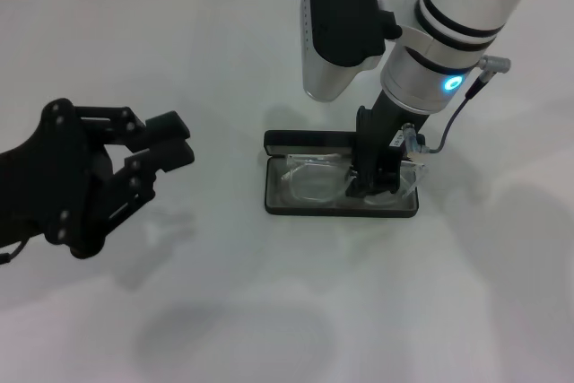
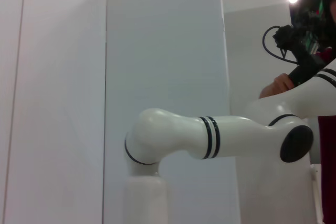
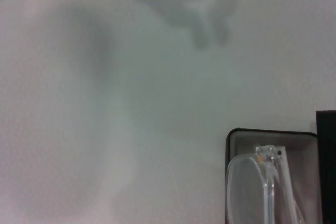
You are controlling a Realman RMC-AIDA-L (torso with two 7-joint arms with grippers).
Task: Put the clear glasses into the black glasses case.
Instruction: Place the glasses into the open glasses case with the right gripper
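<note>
Two grippers: our right gripper [image 1: 375, 181], fingers closed on the clear glasses [image 1: 314, 178], lowers them into the black glasses case [image 1: 341, 207] beneath its fingertips; our left gripper [image 1: 166, 139] idles nearly closed, empty.

Colourless clear glasses [image 1: 309, 181] lie in the grey-lined black glasses case [image 1: 296, 207] on a white table [image 1: 224, 60].

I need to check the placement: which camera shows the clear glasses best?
The head view: the clear glasses lie inside the open black glasses case, partly behind the right gripper. The right wrist view catches one end only; the left wrist view shows none.
</note>
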